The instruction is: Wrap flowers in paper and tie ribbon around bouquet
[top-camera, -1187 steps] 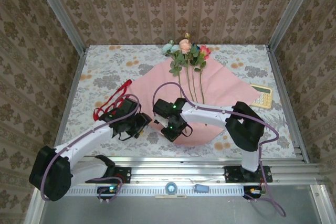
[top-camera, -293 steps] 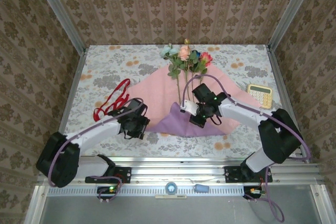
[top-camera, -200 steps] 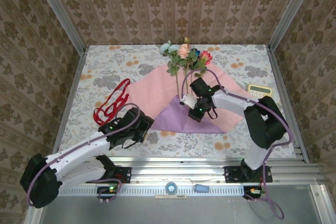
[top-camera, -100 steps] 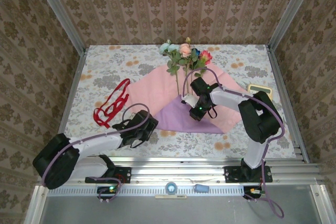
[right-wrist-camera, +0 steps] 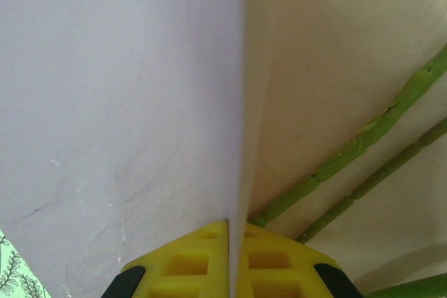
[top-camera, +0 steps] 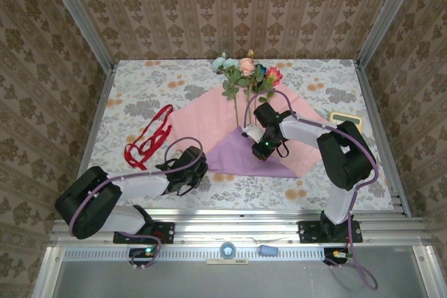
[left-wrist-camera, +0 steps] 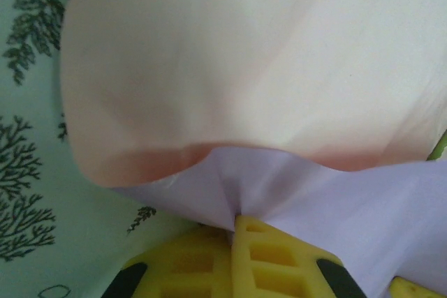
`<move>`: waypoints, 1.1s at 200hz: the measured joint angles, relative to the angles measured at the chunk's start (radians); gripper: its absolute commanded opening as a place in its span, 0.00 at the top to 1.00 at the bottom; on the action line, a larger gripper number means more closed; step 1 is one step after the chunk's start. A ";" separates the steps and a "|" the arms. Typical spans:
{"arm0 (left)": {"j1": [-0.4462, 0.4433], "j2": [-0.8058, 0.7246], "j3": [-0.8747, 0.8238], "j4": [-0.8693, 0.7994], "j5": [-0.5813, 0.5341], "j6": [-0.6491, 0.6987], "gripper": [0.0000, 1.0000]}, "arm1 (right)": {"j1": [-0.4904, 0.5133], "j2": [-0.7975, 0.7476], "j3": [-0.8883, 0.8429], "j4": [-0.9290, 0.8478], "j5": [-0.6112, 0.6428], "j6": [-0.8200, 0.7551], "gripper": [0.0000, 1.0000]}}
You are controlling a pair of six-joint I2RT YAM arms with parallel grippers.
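pink paper (top-camera: 202, 116) lies on the floral counter (top-camera: 133, 92), its near corner folded over lilac, flowers (top-camera: 246, 75) lying on it with heads at the far edge. left fingers (left-wrist-camera: 241, 256) pinch its near-left edge; right fingers (right-wrist-camera: 209, 242) pinch the fold beside the stems. red ribbon (top-camera: 149, 137) lies left

The table (top-camera: 140, 88) bears the paper (top-camera: 209, 120); ribbon (top-camera: 150, 137) and calculator (top-camera: 344, 117) beside.

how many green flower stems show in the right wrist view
3. A thick green stem crosses the light pink paper diagonally, a thinner one lies just below, a third sits at the bottom-right corner. Others may be hidden.
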 measured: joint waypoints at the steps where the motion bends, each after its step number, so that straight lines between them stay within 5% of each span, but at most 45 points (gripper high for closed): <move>1: 0.000 0.000 0.000 0.000 0.000 -0.001 1.00 | 0.000 0.000 0.000 0.000 0.000 0.000 0.95; 44: -0.002 -0.036 0.040 -0.127 0.010 -0.043 1.00 | 0.000 -0.104 -0.097 0.088 0.061 0.008 0.57; 71: -0.002 -0.045 0.076 -0.200 0.029 -0.066 1.00 | 0.016 -0.321 -0.242 0.221 0.096 -0.009 0.46; 98: 0.000 -0.048 0.102 -0.251 0.054 -0.080 1.00 | 0.105 -0.512 -0.370 0.361 0.135 -0.062 0.43; 137: 0.015 -0.050 0.154 -0.315 0.092 -0.080 1.00 | 0.385 -0.585 -0.536 0.520 0.266 -0.162 0.38; 167: 0.032 -0.056 0.169 -0.338 0.123 -0.080 1.00 | 0.545 -0.485 -0.569 0.614 0.431 -0.214 0.37; 220: 0.063 -0.068 0.176 -0.356 0.171 -0.075 1.00 | 0.634 -0.192 -0.465 0.755 0.700 -0.296 0.49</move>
